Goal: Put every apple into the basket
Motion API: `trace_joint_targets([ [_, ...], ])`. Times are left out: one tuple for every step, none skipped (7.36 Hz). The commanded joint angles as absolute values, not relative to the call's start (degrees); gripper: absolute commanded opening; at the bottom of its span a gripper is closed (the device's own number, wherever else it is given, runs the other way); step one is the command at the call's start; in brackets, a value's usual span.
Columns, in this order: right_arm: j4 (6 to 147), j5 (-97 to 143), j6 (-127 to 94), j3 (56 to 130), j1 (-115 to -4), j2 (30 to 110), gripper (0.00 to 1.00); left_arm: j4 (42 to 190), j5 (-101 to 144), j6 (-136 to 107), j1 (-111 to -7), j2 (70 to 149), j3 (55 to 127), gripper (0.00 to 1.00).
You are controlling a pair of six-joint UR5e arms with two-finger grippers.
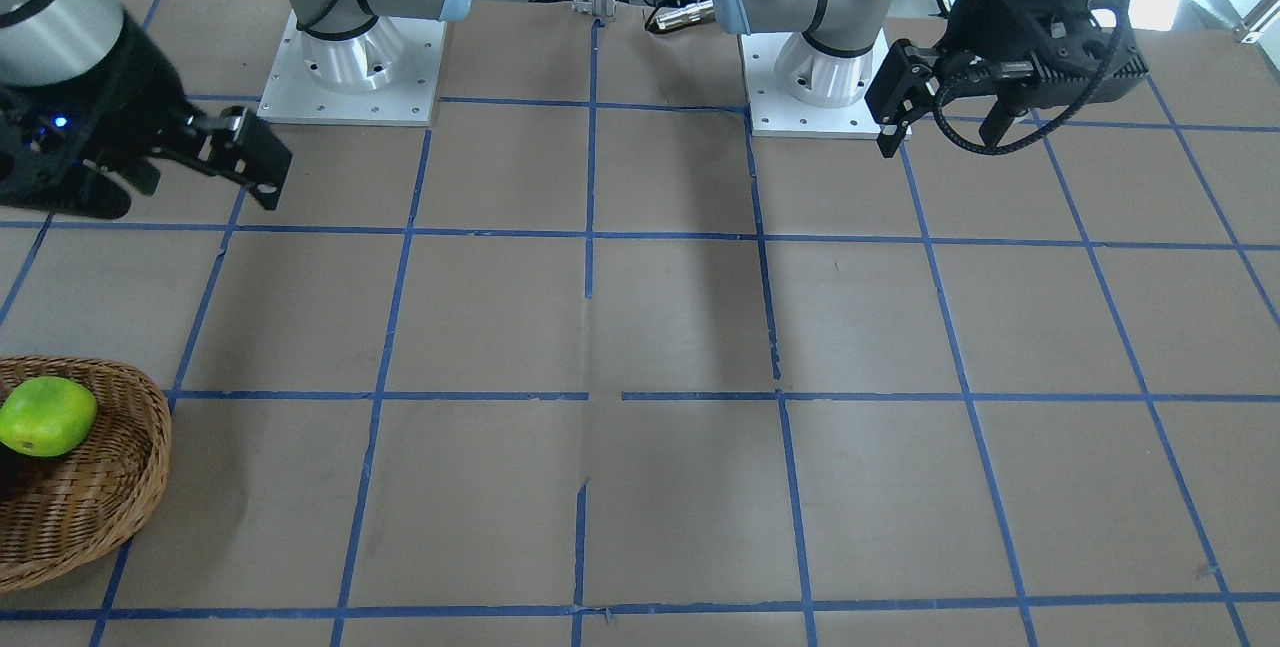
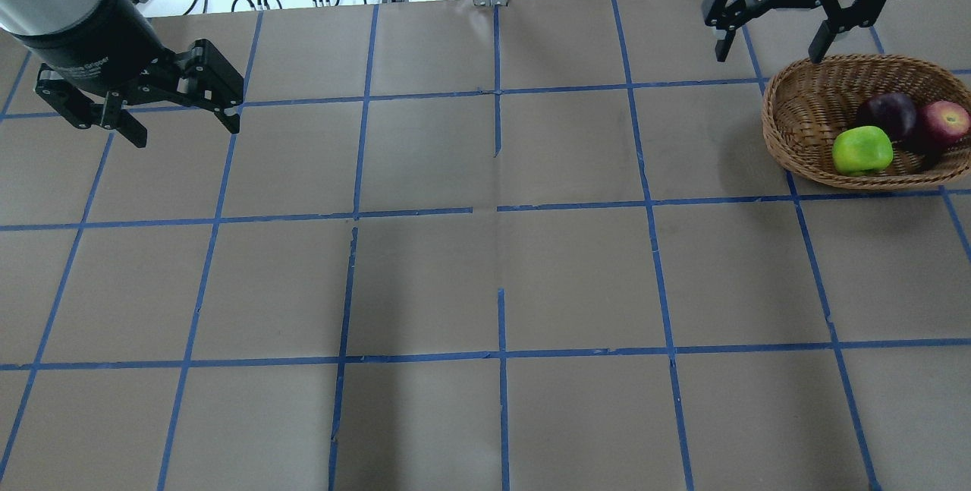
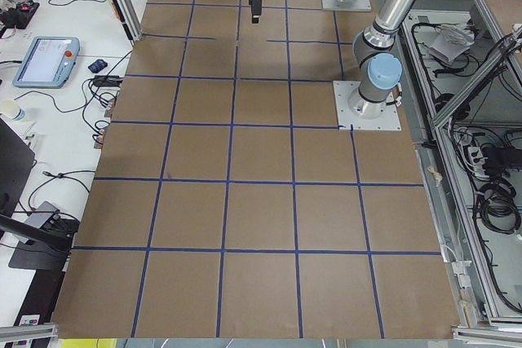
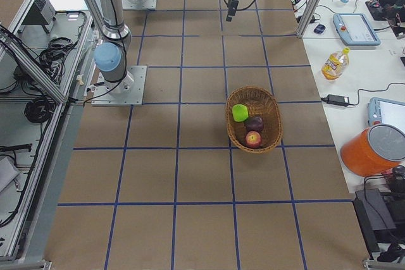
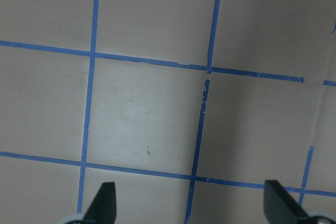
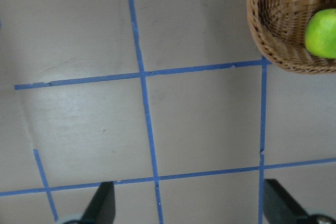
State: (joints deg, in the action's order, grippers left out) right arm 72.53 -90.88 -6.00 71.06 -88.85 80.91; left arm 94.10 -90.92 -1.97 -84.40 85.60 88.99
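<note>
Apples (image 2: pixel 862 150) in basket (image 2: pixel 796 115), at right end of table (image 2: pixel 485 278)

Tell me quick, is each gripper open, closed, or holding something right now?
Left gripper: open, holding nothing.
Right gripper: open, holding nothing.

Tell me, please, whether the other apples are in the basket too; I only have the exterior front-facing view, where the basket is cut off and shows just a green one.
Observer: Yes; overhead, the maroon apple and the red apple lie in the basket alongside the green apple.
Operator: Thank you. Is the right claw carrying anything?
Observer: No; its wrist camera shows the right claw open, with nothing in it.
Operator: How do the apples lie?
Observer: The exterior right view shows them in a row, the maroon one between the green and the red.
</note>
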Motion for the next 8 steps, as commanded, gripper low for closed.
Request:
trace_joint_targets([
  [70.2,-89.8,-9.8,72.5,-94.1,82.1,1.0,94.0,-90.7,-1.9,-84.6,85.2,88.9,1.0],
  [73.4,-89.7,-9.8,76.7,-94.1,82.7,1.0,94.7,-91.0,-1.9,-84.6,84.5,89.6,1.0],
  [78.3,-89.8,-9.8,80.1,-94.1,83.6,1.0,94.0,-91.0,-1.9,-84.6,85.8,89.2,1.0],
  [79.3,-89.9,-8.5,81.1,-93.3,84.7,1.0,94.0,-91.1,-2.0,-85.1,84.6,89.7,1.0],
  [79.3,-90.5,-6.7,81.7,-91.9,86.7,1.0,94.0,-92.0,-1.9,-84.7,84.2,87.8,1.0],
  [79.1,-89.9,-7.2,83.2,-90.5,87.9,1.0,94.6,-94.1,-1.9,-85.1,83.9,88.3,1.0],
  [79.7,-90.0,-7.7,84.4,-88.9,89.3,1.0,94.3,-93.5,-1.9,-85.1,85.0,88.0,1.0],
  [79.0,-90.1,-8.0,84.7,-88.3,90.6,1.0,94.7,-93.3,-1.4,-85.2,83.4,89.2,1.0],
])
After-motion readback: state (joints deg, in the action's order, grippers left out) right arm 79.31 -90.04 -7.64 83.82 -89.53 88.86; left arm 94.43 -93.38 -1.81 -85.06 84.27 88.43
